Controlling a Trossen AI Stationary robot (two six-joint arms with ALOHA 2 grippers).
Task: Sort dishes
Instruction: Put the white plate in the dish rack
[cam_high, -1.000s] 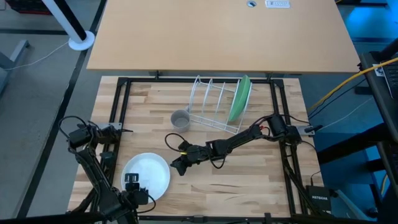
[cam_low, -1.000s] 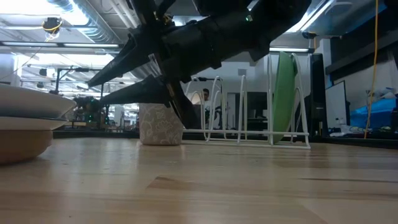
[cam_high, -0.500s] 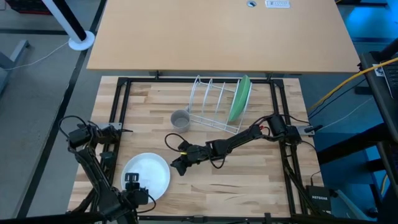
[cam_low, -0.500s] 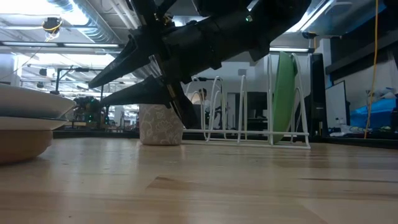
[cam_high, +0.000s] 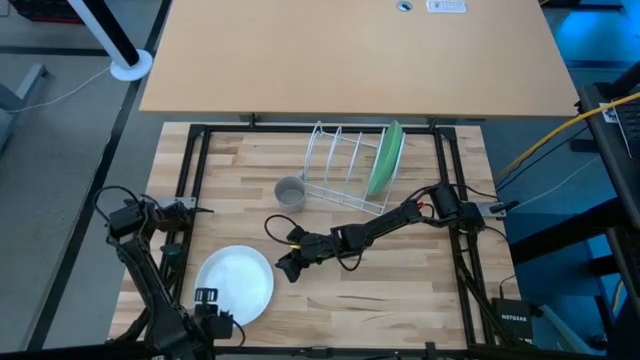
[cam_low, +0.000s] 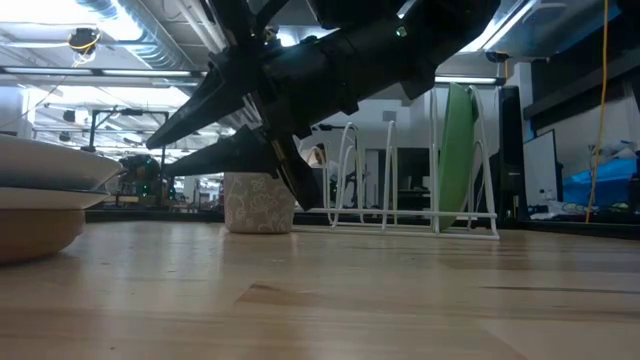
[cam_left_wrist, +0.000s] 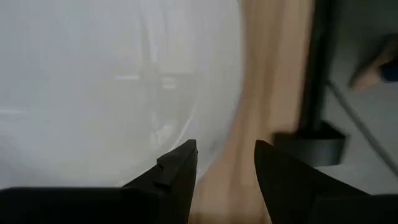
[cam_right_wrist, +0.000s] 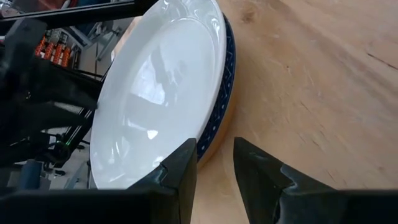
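We see the glossy round white plate (cam_high: 236, 284) lying flat, face up, at the near left of the pale wooden surface (cam_high: 400, 290), topping a stack: a dark blue plate (cam_right_wrist: 226, 93) under it, a brown-orange plate (cam_low: 35, 228) at the bottom. The smooth green plate (cam_high: 384, 158) stands on edge in the far right slot of the white wire rack (cam_high: 335, 160), its long axis running near to far. A small grey cup (cam_high: 290, 192) sits upright beside the rack. The left claw (cam_high: 207, 303) hangs over the white plate's near rim, fingers apart. The right claw (cam_high: 284, 267), fingers apart and empty, points at the stack from just right of it.
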